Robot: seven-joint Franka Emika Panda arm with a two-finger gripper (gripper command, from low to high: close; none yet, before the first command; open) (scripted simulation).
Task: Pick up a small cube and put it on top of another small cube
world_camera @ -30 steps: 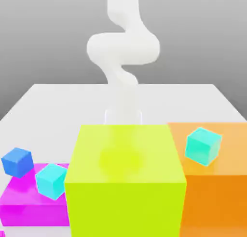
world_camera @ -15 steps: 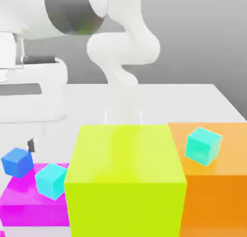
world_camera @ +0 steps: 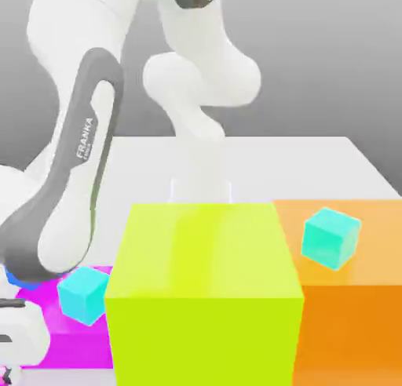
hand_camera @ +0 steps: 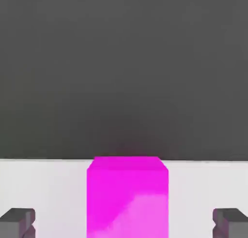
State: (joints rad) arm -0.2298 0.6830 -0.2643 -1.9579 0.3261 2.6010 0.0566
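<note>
Over the magenta block (world_camera: pixel 78 333), at the exterior view's left, my arm (world_camera: pixel 67 212) has swung down from well back behind the yellow-green block (world_camera: pixel 202 294); a second ago it stood upright there. My forearm now covers most of the small blue cube (world_camera: pixel 11 279), of which a sliver shows at the magenta block's far left corner, where it sat in full view before. The cube itself looks unmoved.

Claw (hand_camera: pixel 124 223): fingers (hand_camera: pixel 17 221) spread wide apart, nothing between them. In the hand view a small magenta cube sits centred between the two fingertips.

Just right of the blue cube, a light cyan cube (world_camera: pixel 82 294) rests on the magenta block, unchanged. Right of the yellow-green block, a second cyan cube (world_camera: pixel 330 237) sits on the orange block (world_camera: pixel 353 298), also unchanged.

Judgement: reach phase mostly done, grasp not begun. I am over the small magenta cube, and the claw lines up with that, not with the blue cube. Risk: nudging the neighbouring cyan cube on descent.
</note>
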